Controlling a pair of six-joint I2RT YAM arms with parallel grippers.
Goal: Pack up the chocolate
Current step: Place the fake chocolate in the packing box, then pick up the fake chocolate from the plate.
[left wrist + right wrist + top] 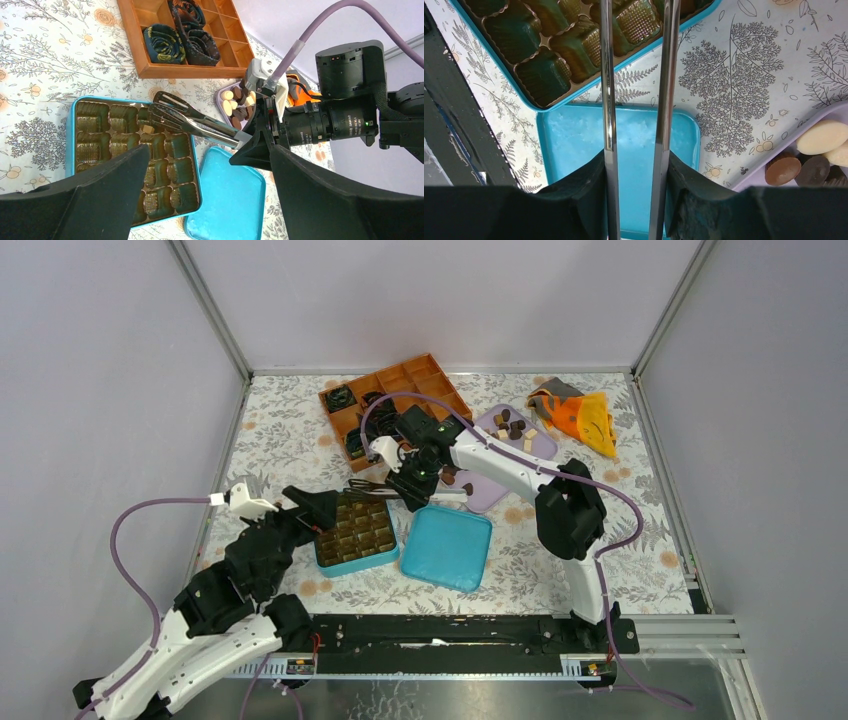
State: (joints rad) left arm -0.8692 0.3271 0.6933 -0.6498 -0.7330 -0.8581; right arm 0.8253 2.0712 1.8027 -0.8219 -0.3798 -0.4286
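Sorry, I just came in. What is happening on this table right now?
The right pincer is shut on metal tongs and holds their tips over the blue box, where most cells of the moulded tray look empty. The tongs appear to carry nothing. The left pincer hangs open at the box's left edge. A pile of chocolate lies on the purple plate, and the teal lid lies beside the box.

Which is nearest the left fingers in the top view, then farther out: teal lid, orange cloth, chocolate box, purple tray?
1. Chocolate box, right beside the left fingers.
2. Teal lid, just past the box.
3. Purple tray, right of centre.
4. Orange cloth, far right corner.
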